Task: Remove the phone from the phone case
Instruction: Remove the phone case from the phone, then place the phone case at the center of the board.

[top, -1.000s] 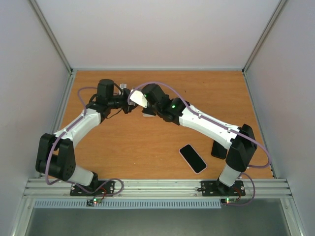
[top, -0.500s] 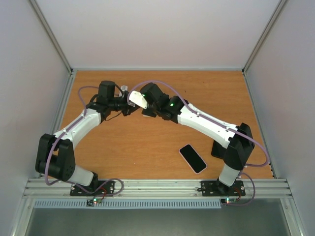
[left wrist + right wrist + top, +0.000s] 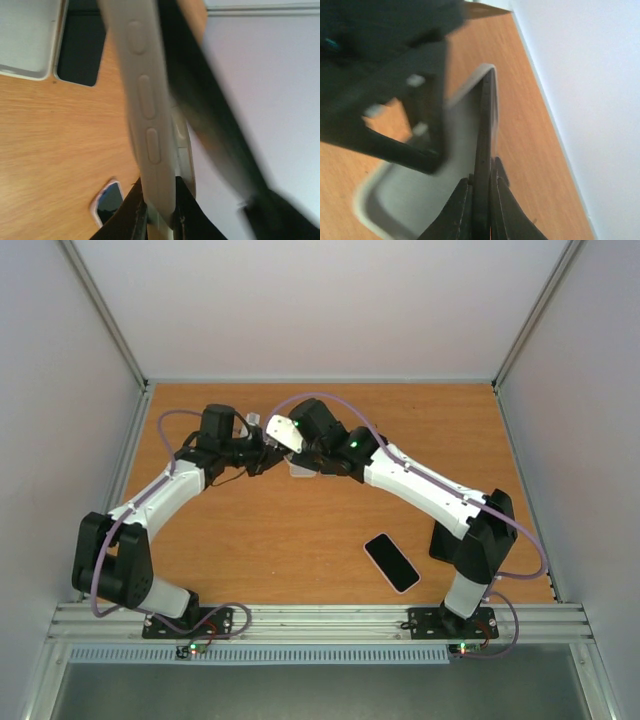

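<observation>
Above the worktop's [image 3: 300, 540] far middle, the right gripper [image 3: 482, 182], pinching the dark phone [image 3: 484, 130], had stayed beside the left gripper [image 3: 160, 194] pinching the pale case [image 3: 142, 95], so separation was probably under way.

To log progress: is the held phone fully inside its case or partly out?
Seemingly partly out: the right tool pinches the dark phone by its edge, clear of the pale case that the left tool grips.

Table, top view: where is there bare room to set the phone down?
Bare wood lies between the left arm and the loose phone. More at the far right corner, behind the right arm. Crowded where the arms meet at the case, and by the right arm's base.
</observation>
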You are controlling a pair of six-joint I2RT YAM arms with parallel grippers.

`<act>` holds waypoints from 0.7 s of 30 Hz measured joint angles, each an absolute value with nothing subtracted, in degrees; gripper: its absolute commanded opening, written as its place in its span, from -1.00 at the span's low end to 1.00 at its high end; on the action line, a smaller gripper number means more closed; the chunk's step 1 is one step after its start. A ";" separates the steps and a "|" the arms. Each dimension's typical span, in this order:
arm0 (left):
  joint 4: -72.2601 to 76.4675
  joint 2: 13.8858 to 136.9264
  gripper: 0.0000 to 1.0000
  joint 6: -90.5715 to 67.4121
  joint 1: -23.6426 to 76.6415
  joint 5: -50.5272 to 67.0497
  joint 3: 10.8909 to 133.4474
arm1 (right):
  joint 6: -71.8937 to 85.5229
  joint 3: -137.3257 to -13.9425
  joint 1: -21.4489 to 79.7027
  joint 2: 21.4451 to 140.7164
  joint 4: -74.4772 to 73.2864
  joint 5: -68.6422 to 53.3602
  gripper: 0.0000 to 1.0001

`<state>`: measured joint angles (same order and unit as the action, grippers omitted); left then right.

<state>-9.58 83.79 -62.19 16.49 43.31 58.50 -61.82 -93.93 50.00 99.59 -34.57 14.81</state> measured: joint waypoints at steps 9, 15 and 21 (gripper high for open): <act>-14.66 84.12 -0.99 -51.70 16.29 39.13 56.86 | -61.84 -98.65 46.37 99.24 -36.93 13.91 -0.98; -16.56 84.07 -0.99 -49.82 16.38 39.18 56.73 | -61.43 -98.67 45.34 99.15 -37.30 15.35 -0.97; -18.72 83.81 -1.00 -46.96 16.25 39.13 56.42 | -58.35 -100.49 42.15 99.02 -40.51 15.27 -0.98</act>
<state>-18.72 83.81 -46.96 16.25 39.13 56.42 -58.35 -100.49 42.15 99.02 -40.51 15.27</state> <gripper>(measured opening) 0.086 0.071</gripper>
